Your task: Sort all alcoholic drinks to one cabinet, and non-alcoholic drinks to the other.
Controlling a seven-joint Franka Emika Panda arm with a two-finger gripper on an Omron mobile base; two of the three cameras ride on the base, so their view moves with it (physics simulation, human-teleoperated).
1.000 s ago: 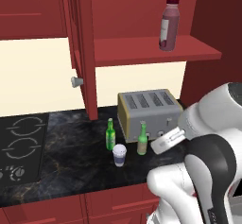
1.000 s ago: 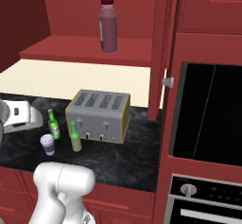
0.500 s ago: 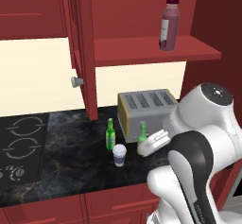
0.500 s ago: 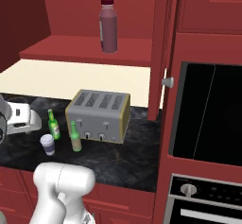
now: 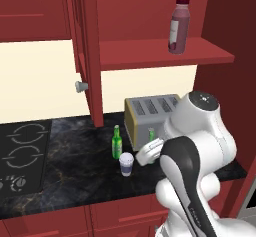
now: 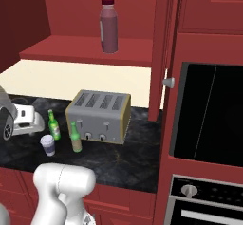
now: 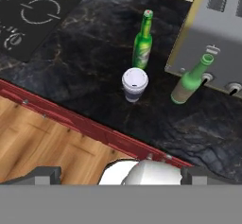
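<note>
1. The gripper (image 5: 145, 153) hangs in the lower centre-right of the left base view, above the black counter (image 5: 75, 151), at the end of the white arm. In the right base view it sits at the far left edge (image 6: 29, 119).
2. Its jaws stand fully apart with nothing between them; it touches none of the drinks.
3. The white lidded cup (image 7: 134, 84) sits at the centre of the hand view, closest of the drinks to the gripper, standing upright on the counter. In the left base view the cup (image 5: 126, 164) is just left of and below the gripper.
4. The bright green bottle (image 7: 142, 41) stands upright just above the cup in the hand view, close beside it but apart. In the left base view it (image 5: 117, 143) is left of the gripper.
5. The olive bottle (image 7: 190, 80) stands right of the cup in the hand view, just in front of the toaster (image 7: 215, 34). In the left base view only its top (image 5: 151, 134) peeps above the gripper.
6. The juice bottle (image 5: 178, 26) stands upright on the open cabinet shelf (image 5: 165, 51) in the upper right of the left base view, well above the gripper; in the right base view it (image 6: 108, 25) is at upper centre.
7. The cooktop (image 7: 33, 10) fills the upper left of the hand view.
</note>
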